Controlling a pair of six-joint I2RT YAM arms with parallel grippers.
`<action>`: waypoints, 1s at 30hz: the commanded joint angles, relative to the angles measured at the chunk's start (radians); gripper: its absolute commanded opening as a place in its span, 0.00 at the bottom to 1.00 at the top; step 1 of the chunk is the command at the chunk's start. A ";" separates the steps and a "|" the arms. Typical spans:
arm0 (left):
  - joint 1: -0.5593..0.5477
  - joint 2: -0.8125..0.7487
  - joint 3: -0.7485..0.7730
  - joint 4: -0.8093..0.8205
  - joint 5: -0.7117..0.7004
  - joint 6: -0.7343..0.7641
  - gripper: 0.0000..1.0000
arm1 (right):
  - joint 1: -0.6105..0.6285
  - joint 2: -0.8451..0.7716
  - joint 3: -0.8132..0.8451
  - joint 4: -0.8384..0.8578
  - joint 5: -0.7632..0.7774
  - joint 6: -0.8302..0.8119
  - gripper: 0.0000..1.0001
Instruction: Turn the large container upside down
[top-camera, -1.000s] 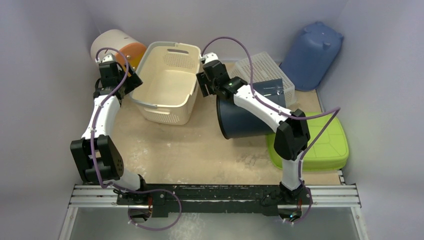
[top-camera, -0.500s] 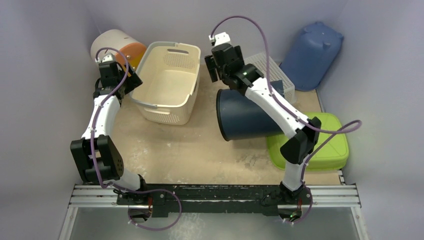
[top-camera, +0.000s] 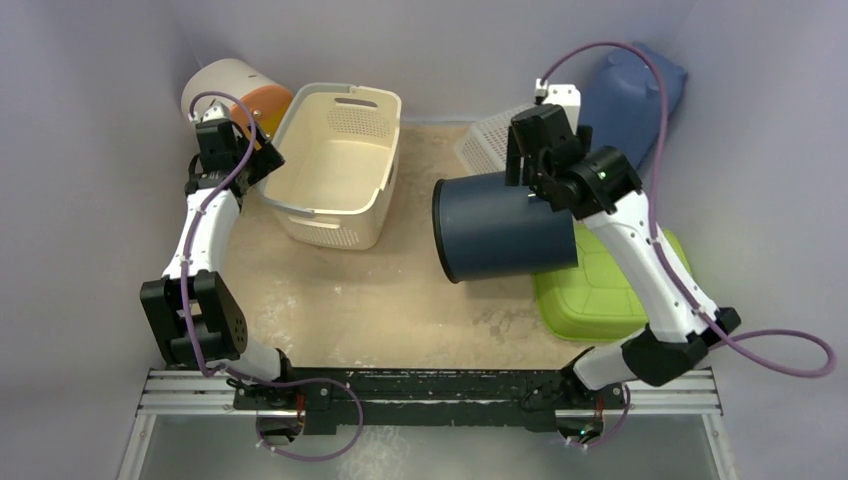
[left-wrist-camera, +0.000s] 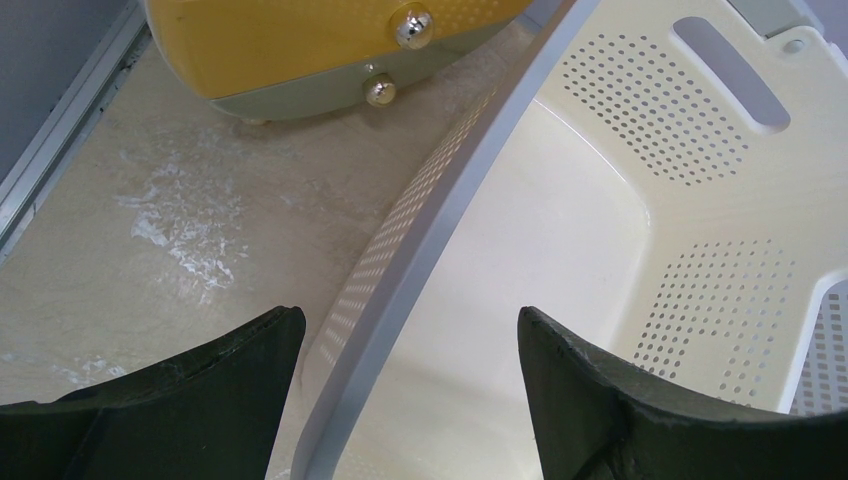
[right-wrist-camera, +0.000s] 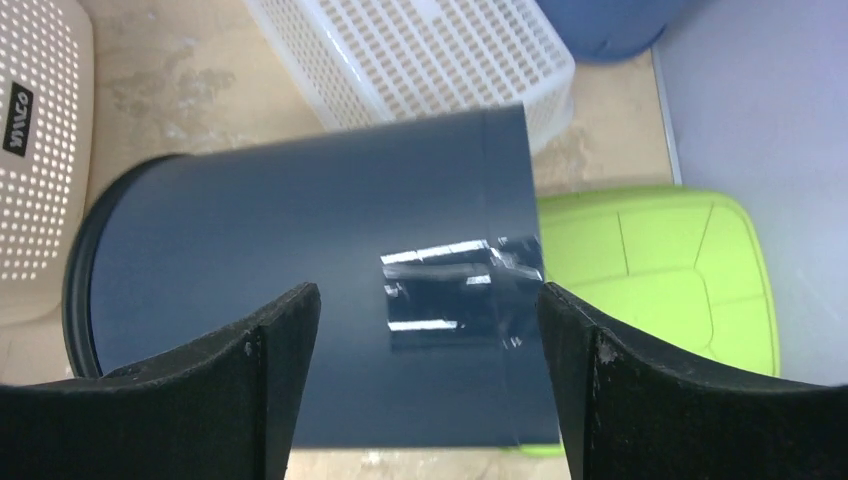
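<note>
The large cream perforated basket (top-camera: 335, 165) stands upright, open side up, at the back left of the table. My left gripper (top-camera: 262, 160) is open at its left side. In the left wrist view (left-wrist-camera: 410, 320) its fingers straddle the basket's grey rim (left-wrist-camera: 440, 200) without touching it, one outside and one over the inside. My right gripper (top-camera: 525, 165) is open and empty, away from the basket, above a dark navy bucket (top-camera: 505, 228). In the right wrist view (right-wrist-camera: 430, 300) the bucket (right-wrist-camera: 300, 260) lies below the fingers.
The navy bucket lies on its side, mouth to the left, its base against a green tub (top-camera: 625, 290). A white mesh basket (top-camera: 490, 135) lies behind it. A blue tub (top-camera: 630, 95) leans in the back right corner. A cream and orange drum (top-camera: 235, 90) sits back left.
My right arm has left the basket's right rim and swung up and to the right, over the navy bucket. The left arm and the basket have not moved.
</note>
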 joint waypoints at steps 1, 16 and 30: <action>0.006 -0.002 0.042 0.044 0.021 -0.012 0.78 | -0.007 -0.102 -0.049 -0.095 -0.032 0.135 0.81; 0.006 0.003 0.032 0.053 0.028 -0.018 0.78 | -0.036 -0.294 -0.378 -0.092 -0.102 0.263 0.81; 0.005 0.018 0.041 0.055 0.029 -0.014 0.78 | -0.055 -0.335 -0.416 0.210 -0.442 0.088 0.06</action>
